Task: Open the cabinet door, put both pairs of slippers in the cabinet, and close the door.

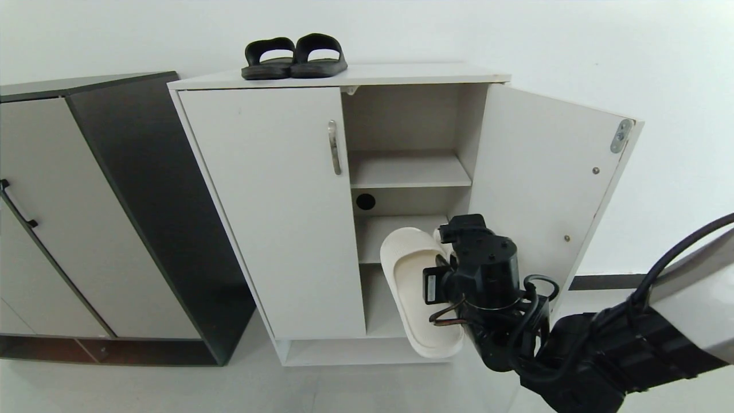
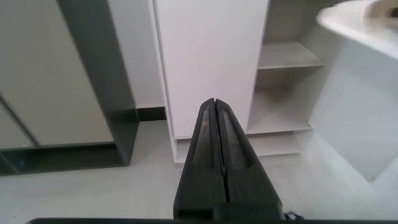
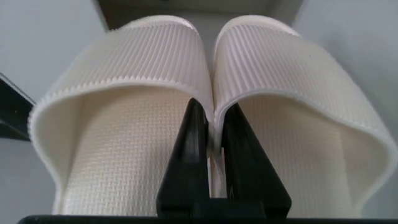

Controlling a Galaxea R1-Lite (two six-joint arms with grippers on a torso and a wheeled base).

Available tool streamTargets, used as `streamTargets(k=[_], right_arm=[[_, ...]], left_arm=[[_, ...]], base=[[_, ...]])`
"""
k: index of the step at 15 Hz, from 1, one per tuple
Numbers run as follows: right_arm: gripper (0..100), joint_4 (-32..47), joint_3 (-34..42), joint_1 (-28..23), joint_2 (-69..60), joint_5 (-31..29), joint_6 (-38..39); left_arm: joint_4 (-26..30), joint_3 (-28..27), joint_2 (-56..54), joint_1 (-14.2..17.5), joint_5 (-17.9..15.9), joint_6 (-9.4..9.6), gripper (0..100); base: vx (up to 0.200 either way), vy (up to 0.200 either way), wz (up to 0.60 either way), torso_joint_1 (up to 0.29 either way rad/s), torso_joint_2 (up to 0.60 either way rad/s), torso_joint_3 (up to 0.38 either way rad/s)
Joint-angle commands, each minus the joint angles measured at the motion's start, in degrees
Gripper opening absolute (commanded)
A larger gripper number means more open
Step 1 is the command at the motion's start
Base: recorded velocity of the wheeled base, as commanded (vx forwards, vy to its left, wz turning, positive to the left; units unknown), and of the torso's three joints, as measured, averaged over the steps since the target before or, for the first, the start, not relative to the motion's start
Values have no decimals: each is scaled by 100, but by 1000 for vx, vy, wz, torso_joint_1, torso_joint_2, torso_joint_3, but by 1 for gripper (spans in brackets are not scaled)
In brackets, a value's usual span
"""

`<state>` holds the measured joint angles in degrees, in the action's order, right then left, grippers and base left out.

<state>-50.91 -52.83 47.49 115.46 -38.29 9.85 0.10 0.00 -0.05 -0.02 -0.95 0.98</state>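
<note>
White wall [image 1: 573, 34], pale grey floor [image 1: 172, 390], dark baseboard [image 1: 608, 281]; grey cab [image 1: 57, 258] w/ dark side, left.

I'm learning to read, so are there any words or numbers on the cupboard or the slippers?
None: no words, numbers or signs can be read on the white cupboard, the black slippers on top of it, or the cream slippers in the right pincer.

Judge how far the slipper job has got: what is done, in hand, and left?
Done: the right door stands open. In hand: the right tool grips the white slippers before the lower shelves. Left: shelve them, fetch the black slippers from the cabinet top, close the door.
</note>
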Motion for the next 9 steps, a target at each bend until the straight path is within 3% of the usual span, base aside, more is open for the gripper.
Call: streamTargets(k=[1, 9], right_arm=[[0, -77, -104, -241, 407, -21, -89], [0, -77, -236, -522, 583, -38, -97]], left_arm=[[-1, 0, 14, 2, -2, -1, 0], [-1, 0, 14, -6, 7, -1, 0]], base=[[0, 0, 0, 0, 0, 0], [0, 0, 0, 0, 0, 0]])
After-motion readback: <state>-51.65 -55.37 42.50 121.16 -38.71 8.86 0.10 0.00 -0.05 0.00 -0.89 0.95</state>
